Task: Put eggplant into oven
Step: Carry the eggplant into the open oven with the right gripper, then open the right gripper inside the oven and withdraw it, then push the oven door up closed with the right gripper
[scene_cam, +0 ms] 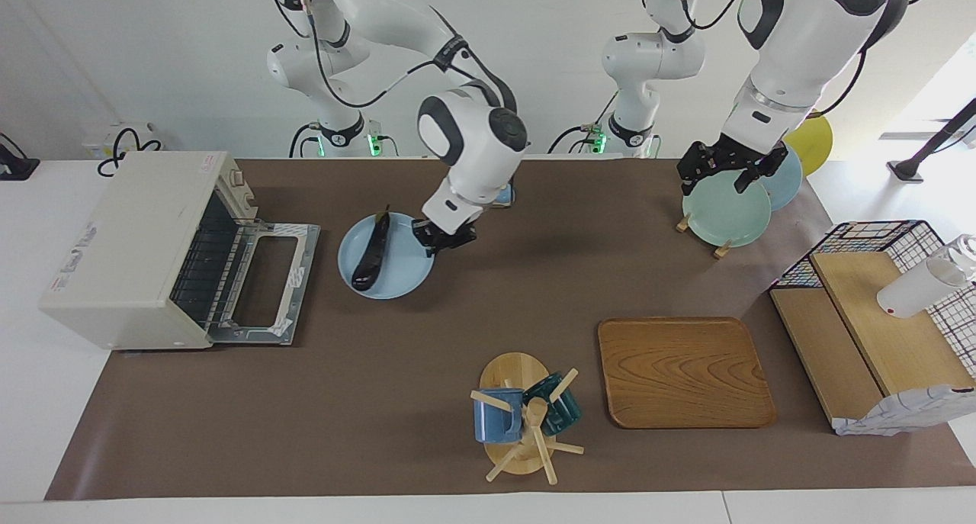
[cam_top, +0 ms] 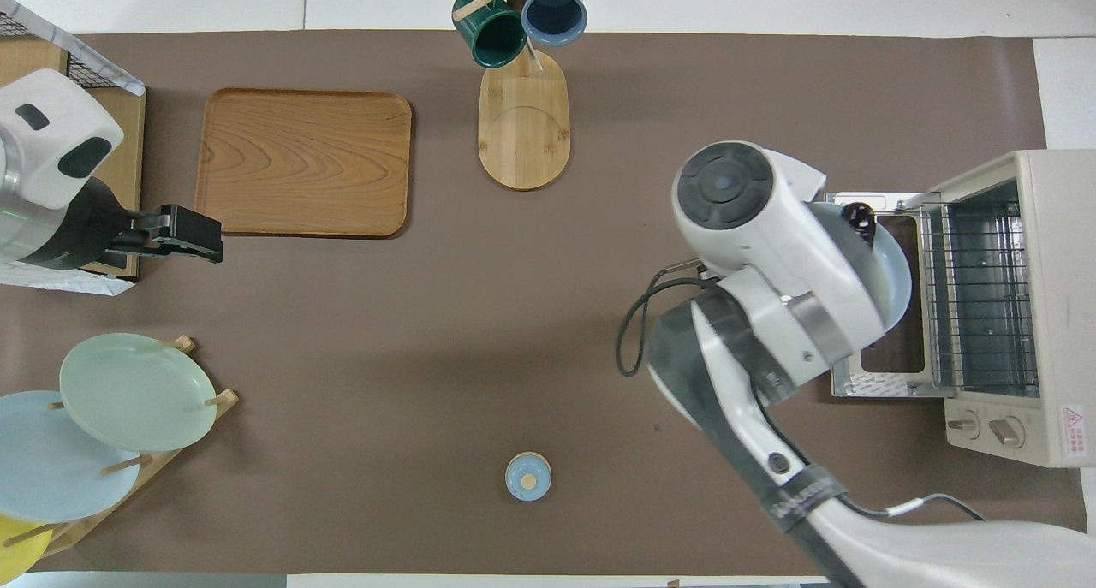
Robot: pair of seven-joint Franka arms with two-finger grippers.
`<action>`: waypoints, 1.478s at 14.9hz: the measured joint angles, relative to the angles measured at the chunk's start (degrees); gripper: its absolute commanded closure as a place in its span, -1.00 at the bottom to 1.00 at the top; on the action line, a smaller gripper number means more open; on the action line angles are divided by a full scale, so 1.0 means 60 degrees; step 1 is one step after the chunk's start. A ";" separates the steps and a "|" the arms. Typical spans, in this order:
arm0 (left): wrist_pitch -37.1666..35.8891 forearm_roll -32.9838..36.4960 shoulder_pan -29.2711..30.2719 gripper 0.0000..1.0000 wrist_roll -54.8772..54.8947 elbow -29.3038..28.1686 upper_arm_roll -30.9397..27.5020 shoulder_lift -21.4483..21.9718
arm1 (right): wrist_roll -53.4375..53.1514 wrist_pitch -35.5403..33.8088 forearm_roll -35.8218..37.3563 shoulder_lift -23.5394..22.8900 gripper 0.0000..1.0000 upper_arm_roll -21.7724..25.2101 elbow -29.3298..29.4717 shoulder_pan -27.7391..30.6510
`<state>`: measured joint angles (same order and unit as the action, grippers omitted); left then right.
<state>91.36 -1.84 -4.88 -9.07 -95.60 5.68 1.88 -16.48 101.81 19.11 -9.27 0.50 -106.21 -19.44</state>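
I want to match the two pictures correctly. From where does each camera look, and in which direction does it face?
Facing view: high across the table, facing the robots; both arms are cut off by the top edge, the right gripper shut on the blue plate that carries the eggplant, near the oven; the left gripper is over the plate rack.
Overhead view: above the robots' end, looking steeply down; the right arm hides most of the plate.
Shared: oven, wooden tray, mug stand, seen half a turn apart.

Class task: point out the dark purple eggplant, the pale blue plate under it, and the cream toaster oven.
dark purple eggplant (scene_cam: 371,253), facing view, mid-body.
pale blue plate (scene_cam: 406,274), facing view, bare surface.
cream toaster oven (scene_cam: 137,234), facing view, top panel.
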 measured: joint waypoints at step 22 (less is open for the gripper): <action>-0.0002 0.0000 0.0009 -1.00 0.0000 0.0000 0.0015 -0.0002 | 0.3017 0.2548 0.0387 0.1267 0.40 -0.0043 -0.2986 0.3257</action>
<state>91.34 -1.84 -4.83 -9.07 -95.60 5.77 1.87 1.62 117.10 21.43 -1.67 0.24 -124.12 0.10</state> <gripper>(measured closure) 0.000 0.925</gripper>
